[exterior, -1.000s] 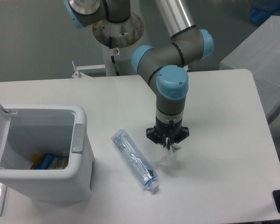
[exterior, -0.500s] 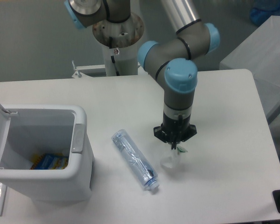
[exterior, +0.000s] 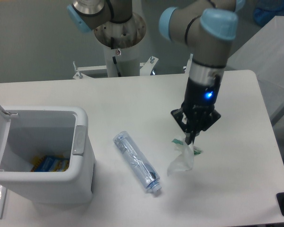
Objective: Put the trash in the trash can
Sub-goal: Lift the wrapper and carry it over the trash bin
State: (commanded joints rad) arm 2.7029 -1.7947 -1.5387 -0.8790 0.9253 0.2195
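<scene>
Table point(exterior: 109, 94): white, rounded corners, carrying the bin and the bottle.

Arm point(exterior: 206, 52): grey with blue joint caps, reaching down over the right half of the table; a blue light shows on the wrist.

Bin point(exterior: 80, 156): white, at the table's left front, lid flipped open to the left. The grey inside holds a blue and yellow packet point(exterior: 49, 163) lying at the bottom.

Bottle point(exterior: 135, 161): clear, crushed, lying flat on the table between the bin and the hand, cap end toward the front edge. It touches neither the bin nor the hand.

Hand point(exterior: 189, 140): pointing downward, fingers drawn together and pinching the upper edge of the wrapper.

Wrapper point(exterior: 181, 160): white, crumpled, with a green mark at the top near the fingers. It hangs from the hand, right of the bottle's cap end and well apart from the bin. Its lower tip is clear of the table.
</scene>
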